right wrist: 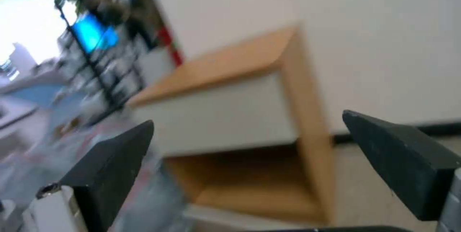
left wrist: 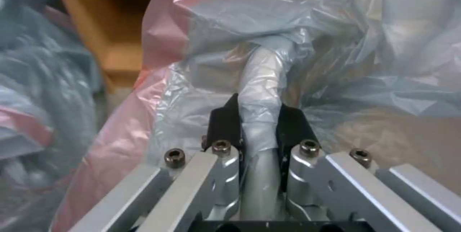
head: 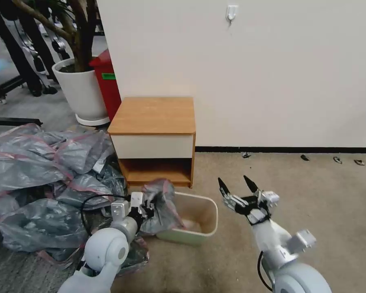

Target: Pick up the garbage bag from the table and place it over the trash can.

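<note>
Garbage bag (head: 162, 205): off the worktop (head: 152, 115), pinched in the closed left end effector (head: 147, 207), draped at the trash can's (head: 199, 217) nine o'clock rim. Right end effector (head: 238, 188): spread wide, empty, at the can's three o'clock. Remaining, by judgement: spreading the bag over the whole rim.

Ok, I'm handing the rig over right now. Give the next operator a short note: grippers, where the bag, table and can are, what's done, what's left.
Left gripper: shut on the garbage bag, a twisted fold clamped between its fingers, at the trash can's left rim.
Right gripper: open, holding nothing, in the air to the right of the can.
Trash can: on the carpet in front of the table.
Done: bag is off the table and hangs bunched over the can's left end.
Left: spread the bag's mouth over the rim; most of the opening is uncovered.
</note>
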Controlling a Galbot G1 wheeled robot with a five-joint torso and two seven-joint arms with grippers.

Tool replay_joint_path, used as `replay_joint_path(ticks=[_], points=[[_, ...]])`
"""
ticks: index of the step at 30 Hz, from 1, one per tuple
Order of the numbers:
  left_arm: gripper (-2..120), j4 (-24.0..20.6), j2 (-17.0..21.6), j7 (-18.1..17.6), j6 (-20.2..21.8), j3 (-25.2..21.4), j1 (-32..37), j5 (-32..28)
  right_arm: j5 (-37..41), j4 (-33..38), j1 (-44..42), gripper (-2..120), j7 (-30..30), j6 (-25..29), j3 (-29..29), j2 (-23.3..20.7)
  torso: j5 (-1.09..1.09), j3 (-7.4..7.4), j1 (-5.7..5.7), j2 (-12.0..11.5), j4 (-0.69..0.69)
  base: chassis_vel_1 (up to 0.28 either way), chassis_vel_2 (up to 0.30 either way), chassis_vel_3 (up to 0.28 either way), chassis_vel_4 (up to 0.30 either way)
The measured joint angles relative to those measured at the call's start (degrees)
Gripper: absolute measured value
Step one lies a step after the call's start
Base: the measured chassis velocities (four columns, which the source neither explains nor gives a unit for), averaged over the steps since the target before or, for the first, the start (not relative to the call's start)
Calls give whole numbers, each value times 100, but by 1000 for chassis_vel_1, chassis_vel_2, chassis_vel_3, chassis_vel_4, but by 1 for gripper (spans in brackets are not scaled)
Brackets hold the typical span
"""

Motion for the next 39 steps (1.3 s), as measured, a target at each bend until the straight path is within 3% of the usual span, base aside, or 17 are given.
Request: replay_joint_path(ticks=[4,12,17,25,35,39], points=[[9,-91,-101,-30,-182,-43,114,220,263,77,370,99,51,-793,-613,-425,-1,0,0,0,1,0,0,0,0],[9,-189,-188,-31,-236,-99,232,239,-22,-95,1092,99,10,-1401,-1538,-432,-1,0,0,0,-1,0,0,0,0],[9,-220,-195,43,-262,-93,330,383,165,-367,1727,99,335,-1554,-1980,-257,-2,0,0,0,0,0,0,0,0],[9,-244,-221,85,-287,-96,374,432,220,-702,1954,97,532,-1567,-2428,-66,-2,0,0,0,-1,0,0,0,0],[9,-302,-262,108,-303,-85,442,474,91,-1057,2104,85,525,-1495,-2536,55,-1,0,0,0,-1,0,0,0,0],[9,-299,-261,111,-308,-96,441,479,59,-1059,2089,86,517,-1484,-2535,73,-1,0,0,0,-1,0,0,0,0]])
